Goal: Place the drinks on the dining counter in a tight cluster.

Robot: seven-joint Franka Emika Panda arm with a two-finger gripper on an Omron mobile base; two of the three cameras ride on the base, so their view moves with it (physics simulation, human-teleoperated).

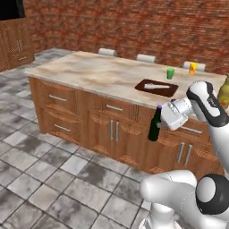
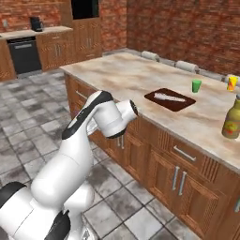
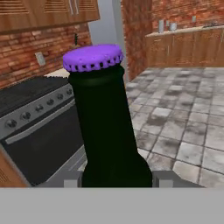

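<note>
A small dark bottle (image 1: 154, 128) with a purple cap hangs upright in the air in front of the dining counter's wooden drawers, below the level of the beige marble top (image 1: 96, 74). My gripper (image 1: 162, 120) is shut on its body from the right. In the hand view the same bottle (image 3: 107, 122) rises between my fingertips (image 3: 73, 180), with my gripper (image 3: 116, 180) closed around its middle. A tall olive-yellow bottle (image 1: 225, 91) stands on the dining counter (image 2: 126, 75) near its right end, where the right base view shows its yellow-red label (image 2: 232, 121).
On the countertop lie a dark brown board (image 1: 156, 86) with a pale utensil, a small green cup (image 1: 170, 73) and a small yellow cup (image 1: 192, 68). White stools (image 1: 106, 52) line the far side. A black oven (image 3: 39, 131) and grey tiled floor (image 3: 183, 127) lie beyond the held bottle.
</note>
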